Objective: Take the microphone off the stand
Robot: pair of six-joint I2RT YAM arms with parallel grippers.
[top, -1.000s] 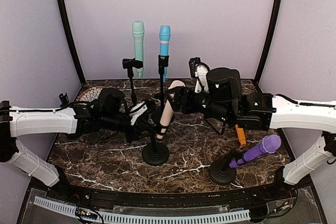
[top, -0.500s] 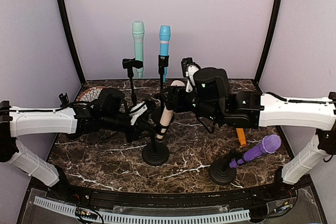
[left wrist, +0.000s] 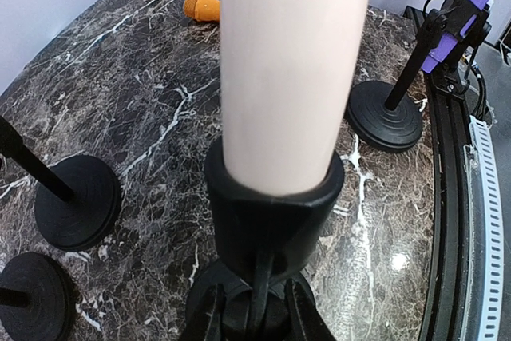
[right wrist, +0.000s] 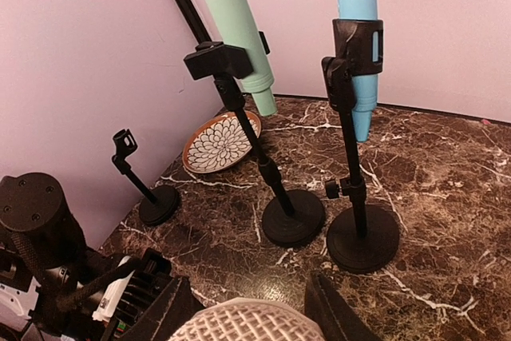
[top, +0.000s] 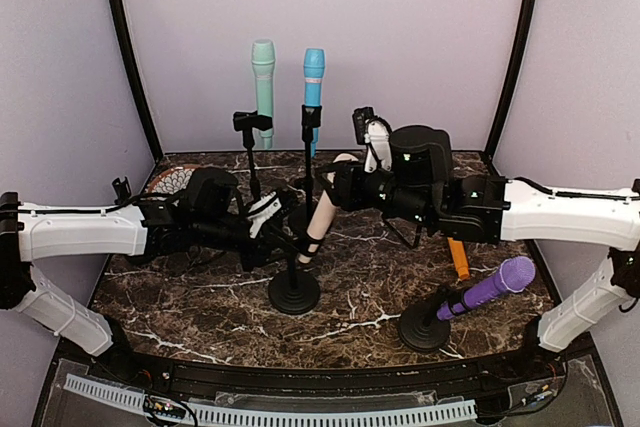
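Stand (top: 294, 292) might tip if the right gripper (right wrist: 252, 309), clamped on the microphone (top: 322, 209), yanks sideways; left gripper (left wrist: 255, 321) only pinches it low down.

I count five microphones: mint mic (top: 262, 67), blue mic (top: 314, 67), beige mic (top: 322, 212), purple mic (top: 497, 285), orange mic (top: 457, 258). Five stands (top: 424, 332), beige mic's stand (top: 294, 292) included, one empty stand (top: 121, 187) at ten o'clock. One plate (top: 172, 179) there too.
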